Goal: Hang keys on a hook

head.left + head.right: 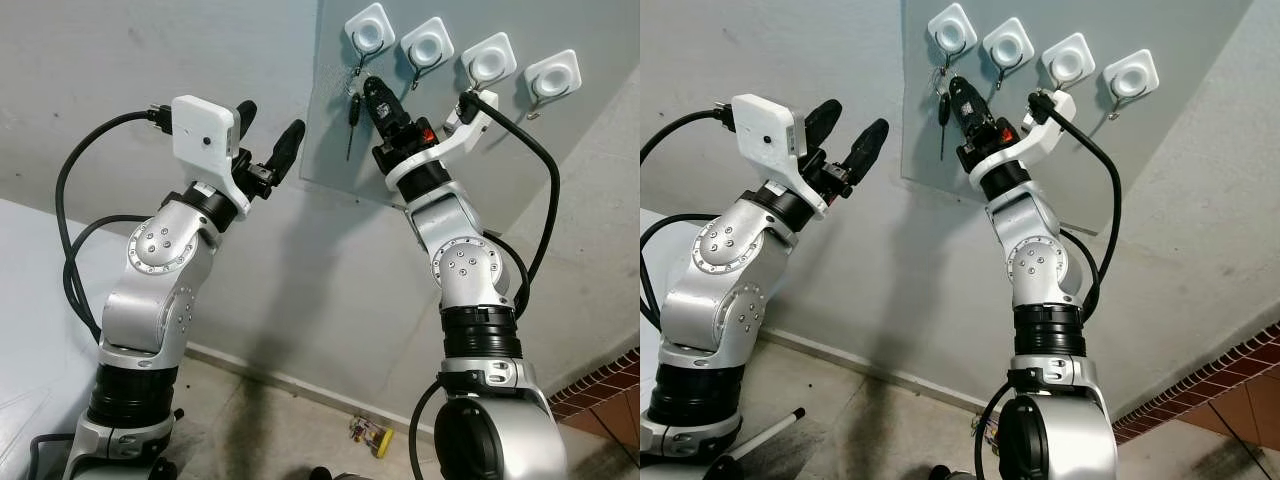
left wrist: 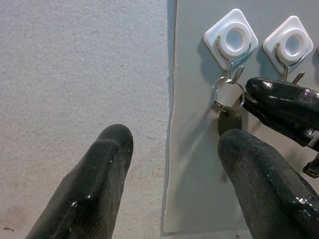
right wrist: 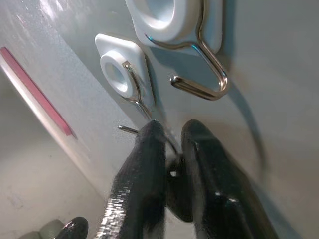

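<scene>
While our left gripper (image 1: 270, 140) hangs spread and empty beside the grey panel (image 1: 330, 120), our right gripper (image 1: 372, 92) reaches up under the first white hook (image 1: 370, 33) (leftmost of four), its fingers pinched together on the keys (image 1: 351, 112), whose ring (image 2: 227, 92) loops over that hook's wire.

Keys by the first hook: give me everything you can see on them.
The keys hang at the leftmost hook of four white wall hooks on a grey panel. A thin silver ring sits at the hook's wire tip; whether it is fully over it is unclear. A dark, slim key hangs straight down against the panel. The right gripper is shut on the bunch by the ring. The left gripper is open, apart from it.
</scene>
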Controlling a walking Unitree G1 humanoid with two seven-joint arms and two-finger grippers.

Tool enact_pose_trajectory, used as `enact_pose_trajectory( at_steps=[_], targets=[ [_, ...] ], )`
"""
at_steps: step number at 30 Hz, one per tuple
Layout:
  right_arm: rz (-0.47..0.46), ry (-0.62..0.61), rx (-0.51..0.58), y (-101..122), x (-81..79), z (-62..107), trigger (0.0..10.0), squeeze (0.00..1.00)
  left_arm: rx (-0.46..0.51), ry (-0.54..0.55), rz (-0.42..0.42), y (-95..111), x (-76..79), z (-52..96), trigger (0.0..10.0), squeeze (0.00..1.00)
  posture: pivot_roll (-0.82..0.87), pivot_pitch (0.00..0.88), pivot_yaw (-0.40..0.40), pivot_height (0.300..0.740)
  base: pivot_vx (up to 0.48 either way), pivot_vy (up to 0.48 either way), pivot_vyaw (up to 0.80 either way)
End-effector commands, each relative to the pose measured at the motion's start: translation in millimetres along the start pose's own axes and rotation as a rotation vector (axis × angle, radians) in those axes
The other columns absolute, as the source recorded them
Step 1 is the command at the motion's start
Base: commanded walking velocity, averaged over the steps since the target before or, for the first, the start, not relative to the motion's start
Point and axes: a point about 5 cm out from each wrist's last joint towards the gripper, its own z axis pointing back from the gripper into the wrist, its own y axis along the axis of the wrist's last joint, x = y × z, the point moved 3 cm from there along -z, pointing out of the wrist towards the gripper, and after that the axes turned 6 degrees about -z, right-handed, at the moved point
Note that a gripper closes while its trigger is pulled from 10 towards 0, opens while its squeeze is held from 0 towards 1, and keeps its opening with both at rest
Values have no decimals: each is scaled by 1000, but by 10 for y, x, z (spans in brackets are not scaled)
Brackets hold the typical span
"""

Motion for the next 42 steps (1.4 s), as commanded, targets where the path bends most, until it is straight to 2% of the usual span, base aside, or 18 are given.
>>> enact_pose_trajectory(
  at_steps=[1, 7, 8, 9, 11, 16, 17, 20, 22, 30, 31, 32, 33, 34, 37, 38, 39, 42],
  targets=[
    [20, 18, 8, 32, -18, 21, 10000, 1000, 23, -8, -2, 74, 14, -17, 10000, 0, -135, 93, -98, 740, 0, 0, 0],
    [94, 46, -2, 5, -31, 60, 10000, 1000, 18, 8, -6, 48, 12, -5, 10000, 0, -137, 93, -100, 740, 0, 0, 0],
    [158, 61, -19, -22, -27, 91, 10000, 1000, 11, 21, -10, 16, 8, 11, 10000, 0, -137, 94, -100, 740, 0, 0, 0],
    [158, 61, -19, -22, -27, 91, 10000, 1000, 11, 21, -10, 16, 8, 11, 10000, 0, -137, 94, -100, 740, 0, 0, 0],
    [228, 62, -48, -83, 22, 163, 10000, 1000, -15, 44, -14, -67, 5, 50, 10000, 0, -136, 95, -102, 740, 0, 0, 0],
    [252, 63, -58, -107, 43, 191, 10000, 1000, -25, 53, -16, -98, 6, 66, 10000, 0, -136, 95, -102, 740, 0, 0, 0],
    [276, 59, -70, -131, 70, 229, 10000, 1000, -35, 61, -11, -135, 5, 85, 10000, 0, -136, 96, -102, 740, 0, 0, 0],
    [376, 2, -122, -220, 256, 443, 10000, 1000, -124, 130, 37, -440, 0, 242, 10000, 0, -139, 96, -100, 740, 0, 0, 0],
    [385, -10, -129, -234, 294, 482, 10000, 1000, -137, 144, 39, -491, -3, 264, 10000, 0, -139, 96, -100, 740, 0, 0, 0],
    [476, -172, -221, -434, 715, 883, 10000, 1000, -287, 208, 57, -1019, 22, 483, 10000, 0, -154, 97, -86, 740, 0, 0, 0],
    [486, -199, -236, -468, 787, 955, 10000, 765, -317, 217, 64, -1126, 29, 532, 10000, 0, -157, 96, -83, 740, 0, 0, 0],
    [493, -215, -245, -489, 831, 1001, 10000, 765, -336, 223, 68, -1194, 34, 566, 10000, 0, -157, 96, -83, 740, 0, 0, 0],
    [502, -229, -255, -513, 875, 1052, 10000, 0, -360, 231, 79, -1276, 37, 605, 10000, 0, -157, 96, -83, 740, 0, 0, 0],
    [518, -254, -278, -557, 949, 1133, 10000, 0, -390, 237, 89, -1390, 48, 660, 10000, 0, -161, 94, -78, 740, 0, 0, 0],
    [555, -289, -320, -631, 1060, 1258, 10000, 0, -439, 249, 86, -1561, 64, 750, 10000, 0, -163, 93, -78, 740, 0, 0, 0],
    [558, -307, -333, -652, 1103, 1304, 10000, 0, -449, 266, 112, -1611, 67, 778, 10000, 0, -163, 93, -78, 740, 0, 0, 0],
    [573, -356, -380, -722, 1226, 1449, 10000, 0, -484, 289, 164, -1750, 79, 861, 10000, 0, -163, 93, -78, 740, 0, 0, 0],
    [609, -408, -442, -798, 1361, 1630, 10000, 0, -540, 277, 131, -1909, 120, 951, 10000, 0, -167, 85, -76, 740, 0, 0, 0]
  ],
)
